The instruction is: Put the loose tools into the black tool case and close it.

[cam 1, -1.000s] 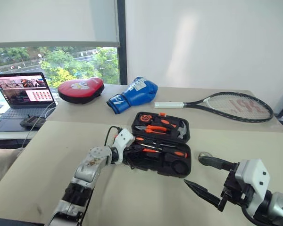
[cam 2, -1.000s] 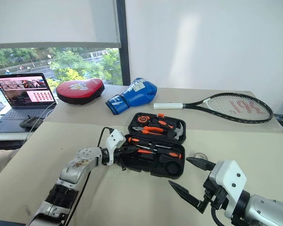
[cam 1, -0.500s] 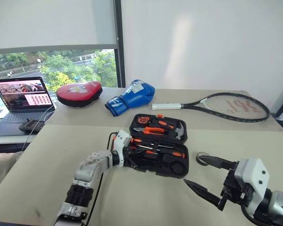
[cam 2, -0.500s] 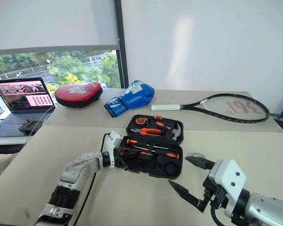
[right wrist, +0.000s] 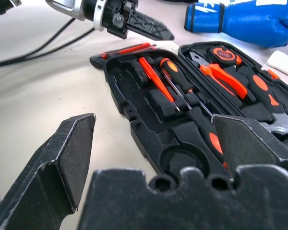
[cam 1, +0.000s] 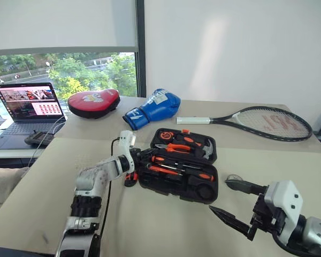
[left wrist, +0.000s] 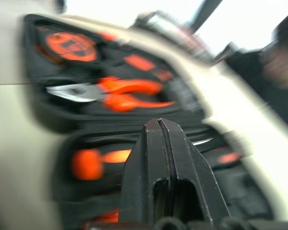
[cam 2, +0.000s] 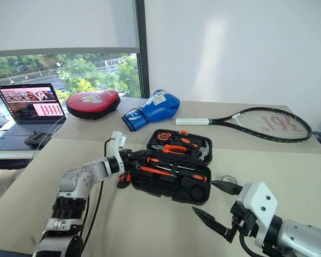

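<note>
Nearest, the right tool (cam 1: 230,202) hangs with its fingers spread wide and nothing between them, just beside the near right corner of the black tool case (cam 1: 179,174), where a small grey tape roll (cam 2: 228,179) lies on the counter (cam 1: 166,225); I judge the roll light and stiff, best pinched across its rim. Farther off the case lies open in the middle of the counter, screwdrivers (right wrist: 156,79) already in their slots; its moulded plastic looks rigid and smooth. The left tool (cam 2: 129,156), fingers pressed together and empty, sits at its left edge, so the far lid (cam 1: 184,142) is probably best hooked at its outer edge and folded over.
</note>
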Controlling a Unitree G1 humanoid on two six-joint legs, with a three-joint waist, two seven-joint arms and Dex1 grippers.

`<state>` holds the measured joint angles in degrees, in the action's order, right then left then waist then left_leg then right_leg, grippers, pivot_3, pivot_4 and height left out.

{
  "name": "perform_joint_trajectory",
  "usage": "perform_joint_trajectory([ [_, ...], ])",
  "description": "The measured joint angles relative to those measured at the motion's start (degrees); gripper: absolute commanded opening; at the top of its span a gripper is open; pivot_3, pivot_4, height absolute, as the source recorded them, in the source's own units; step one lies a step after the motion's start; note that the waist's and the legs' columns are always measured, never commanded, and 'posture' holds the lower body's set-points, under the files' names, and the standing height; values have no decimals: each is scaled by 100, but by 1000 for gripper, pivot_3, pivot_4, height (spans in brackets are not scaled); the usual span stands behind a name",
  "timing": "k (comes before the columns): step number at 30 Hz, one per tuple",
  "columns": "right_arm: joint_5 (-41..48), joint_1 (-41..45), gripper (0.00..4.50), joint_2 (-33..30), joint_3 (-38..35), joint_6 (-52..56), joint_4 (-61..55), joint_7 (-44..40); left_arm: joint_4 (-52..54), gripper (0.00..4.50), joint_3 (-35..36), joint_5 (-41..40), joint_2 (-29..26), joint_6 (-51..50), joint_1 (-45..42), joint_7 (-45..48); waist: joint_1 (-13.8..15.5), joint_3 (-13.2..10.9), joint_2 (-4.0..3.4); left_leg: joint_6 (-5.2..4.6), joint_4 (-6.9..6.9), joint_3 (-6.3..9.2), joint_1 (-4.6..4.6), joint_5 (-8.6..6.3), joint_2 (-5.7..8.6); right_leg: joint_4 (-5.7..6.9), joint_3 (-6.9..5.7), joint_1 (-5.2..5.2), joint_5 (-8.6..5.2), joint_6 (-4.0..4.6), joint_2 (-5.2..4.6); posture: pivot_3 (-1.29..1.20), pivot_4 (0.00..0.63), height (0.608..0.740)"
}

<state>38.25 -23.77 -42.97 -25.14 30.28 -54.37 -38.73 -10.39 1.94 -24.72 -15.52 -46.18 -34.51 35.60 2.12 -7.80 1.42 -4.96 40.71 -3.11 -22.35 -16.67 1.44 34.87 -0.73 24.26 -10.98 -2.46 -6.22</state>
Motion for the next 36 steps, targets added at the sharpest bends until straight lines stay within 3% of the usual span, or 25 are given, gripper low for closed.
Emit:
perform_joint_trajectory([
  [7,-79,-145,4500,53,2,-38,-6,-47,469,13,-957,751,-890,1253,757,722,-31,18,-21,43,-9,1,22,-34,-28,-4,19,-11,-20,32,-32,0,150,740],
  [8,-82,-167,4500,56,1,-38,-7,-48,543,13,-1030,831,-978,1473,886,822,-30,27,-35,58,-14,1,32,-43,-30,-7,25,-10,-43,72,-37,0,150,740],
  [12,-83,-152,4500,58,3,-37,-27,-25,590,13,-1332,1137,-1059,2105,1123,1010,26,62,-77,63,-21,1,57,-46,-29,-8,20,-22,-48,75,-44,0,150,740],
  [21,-82,-66,4500,55,19,-35,-28,3,233,13,-1285,1242,-893,2496,1173,1114,22,80,-85,37,-26,0,121,-40,-28,-11,-8,-92,-100,6,-37,0,150,740],
  [25,-86,-5,4500,58,103,-35,-16,11,450,13,-712,423,-614,2431,1590,1395,-28,71,-94,35,-52,0,112,-32,-30,-6,7,-87,-77,30,-42,0,150,740],
  [28,-85,116,4500,57,208,-34,-13,28,619,13,-424,-69,-493,1945,1624,1350,-24,35,-35,39,-57,8,44,-10,-38,6,2,-14,-65,30,-31,0,150,740],
  [36,-77,549,4500,8,435,66,44,144,179,13,-554,314,-393,1486,650,750,34,9,-8,19,-52,13,12,-19,-7,-2,-23,-2,-60,26,-19,0,150,740],
])
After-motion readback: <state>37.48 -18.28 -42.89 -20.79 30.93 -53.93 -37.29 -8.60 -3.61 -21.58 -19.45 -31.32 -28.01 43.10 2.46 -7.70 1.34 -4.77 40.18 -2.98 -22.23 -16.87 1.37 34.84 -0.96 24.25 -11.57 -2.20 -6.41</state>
